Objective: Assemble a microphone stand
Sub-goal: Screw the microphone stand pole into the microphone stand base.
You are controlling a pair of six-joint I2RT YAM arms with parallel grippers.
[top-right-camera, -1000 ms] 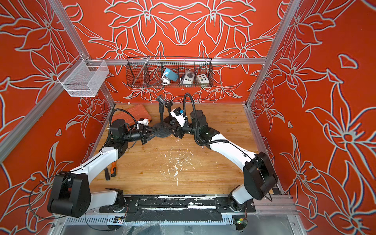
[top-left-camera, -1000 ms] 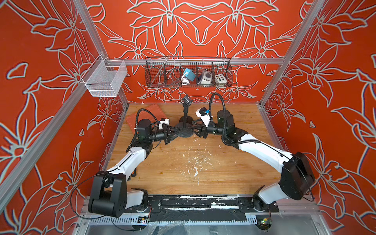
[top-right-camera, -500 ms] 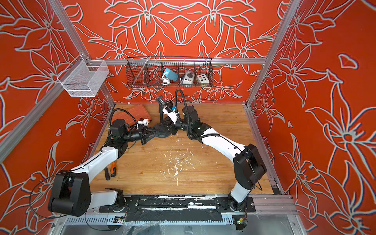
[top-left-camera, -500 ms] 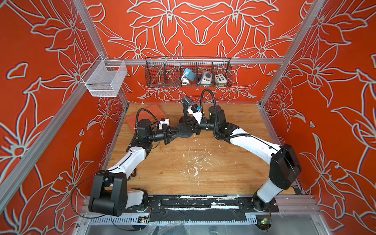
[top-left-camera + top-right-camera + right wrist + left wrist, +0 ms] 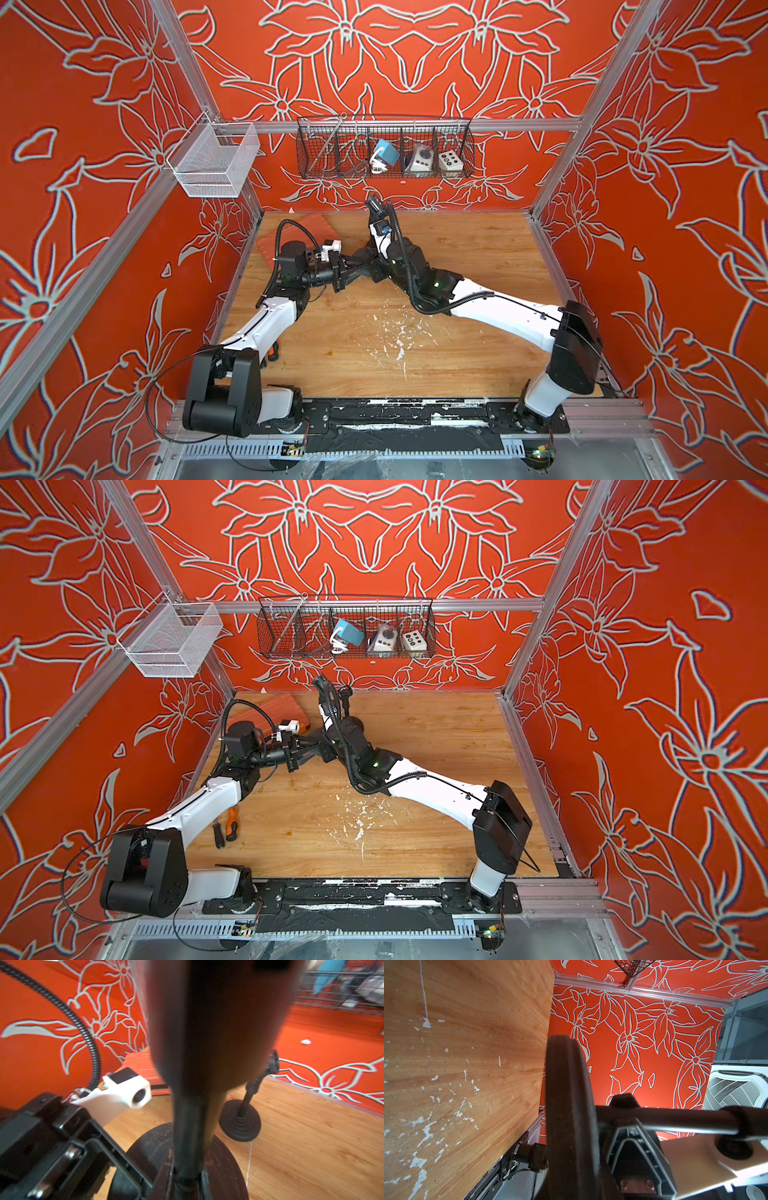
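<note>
Two tight grips, one joint.
Left gripper (image 5: 345,272) pinches the base (image 5: 569,1095), right gripper (image 5: 627,1119) the pole (image 5: 685,1120); we risk cross-threading if the pole tilts.

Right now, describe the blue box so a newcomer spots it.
Find the black wire basket on the back wall. Near its middle sits the blue box, tilted, white cable beside it. Only it is blue; the neighbouring boxes are white.

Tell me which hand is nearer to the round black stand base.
Left. The left hand grips the round black stand base by its rim; the right hand is closed on the thin black pole just above it.
</note>
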